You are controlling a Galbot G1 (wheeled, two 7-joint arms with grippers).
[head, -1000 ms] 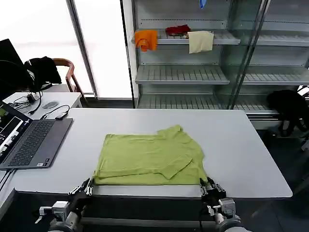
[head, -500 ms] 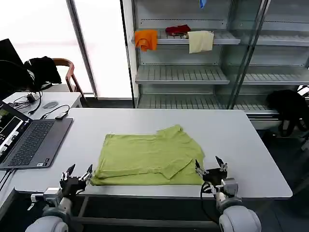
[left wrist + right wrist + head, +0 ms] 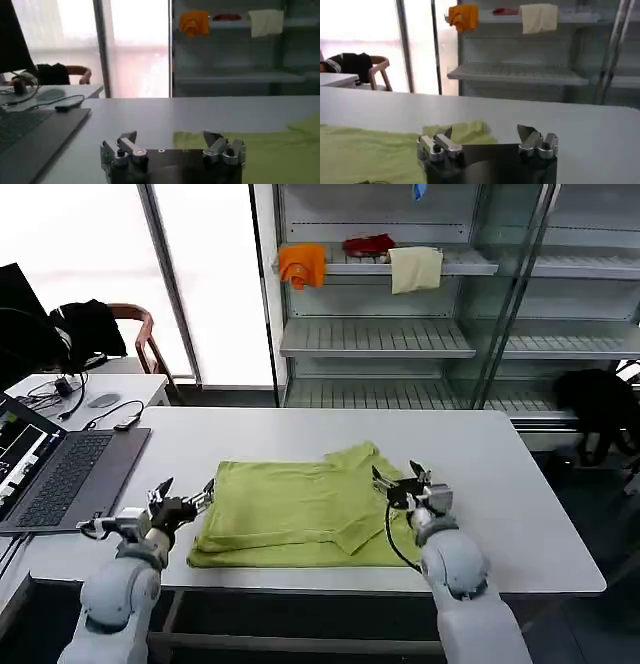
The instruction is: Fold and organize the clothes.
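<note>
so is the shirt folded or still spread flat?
Partly folded: the shirt shows doubled layers along its near edge and a sleeve flap turned onto its body. Not a compact stack.

— What does the white table [image 3: 500, 484] carry?
— A lime T-shirt [image 3: 310, 509], folded flat near its front edge — and an open grey laptop [image 3: 60, 474] at the left end.

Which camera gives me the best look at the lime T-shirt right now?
The head view: it shows the whole T-shirt lying partly folded on the table, with the left gripper and right gripper open at its sides. Each wrist view shows part of the cloth beyond its gripper.
</note>
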